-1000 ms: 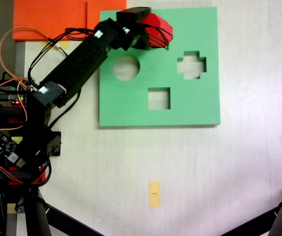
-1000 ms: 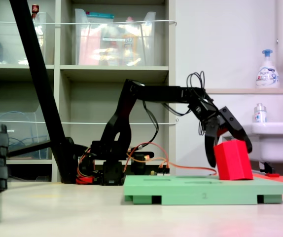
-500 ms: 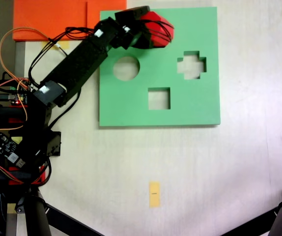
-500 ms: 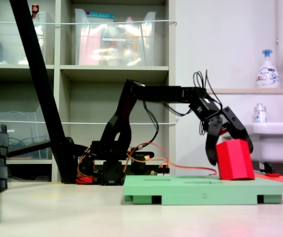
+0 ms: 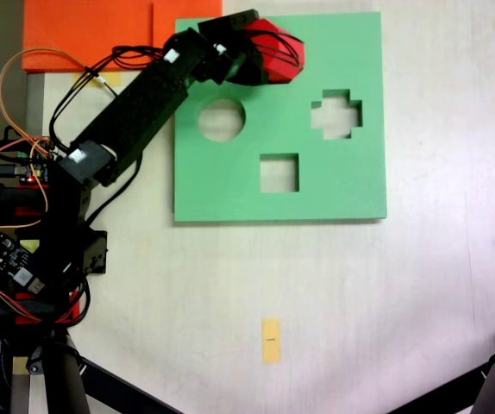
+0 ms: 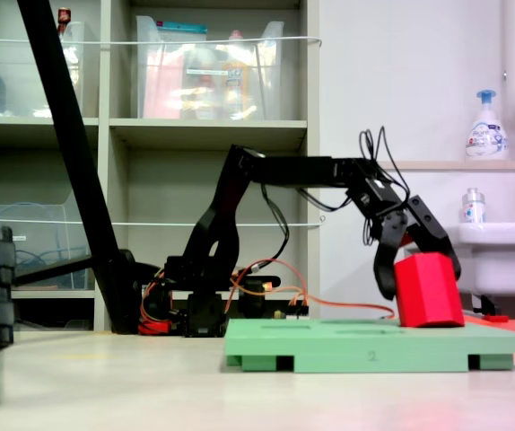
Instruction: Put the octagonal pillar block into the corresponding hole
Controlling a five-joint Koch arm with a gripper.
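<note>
The octagonal pillar block (image 5: 280, 53) is a bright red foam prism at the far edge of the green foam board (image 5: 334, 190). My gripper (image 5: 263, 57) is shut on it, one black finger on each side. From the side, the block (image 6: 428, 292) stands nearly upright with its base at the board's (image 6: 356, 346) top surface, and the gripper (image 6: 419, 280) comes down over it from the left. The corresponding hole is hidden; the arm and block cover that part of the board.
The board has a round cutout (image 5: 222, 119), a cross-shaped cutout (image 5: 336, 113) and a square cutout (image 5: 278, 172). An orange sheet (image 5: 92, 30) lies beyond the board's left corner. The arm's base and wiring (image 5: 40, 250) are at the left. A yellow tag (image 5: 270, 340) lies on the table.
The gripper has shifted the red block slightly toward the board's far edge and set it more upright. Its grip has not changed.
</note>
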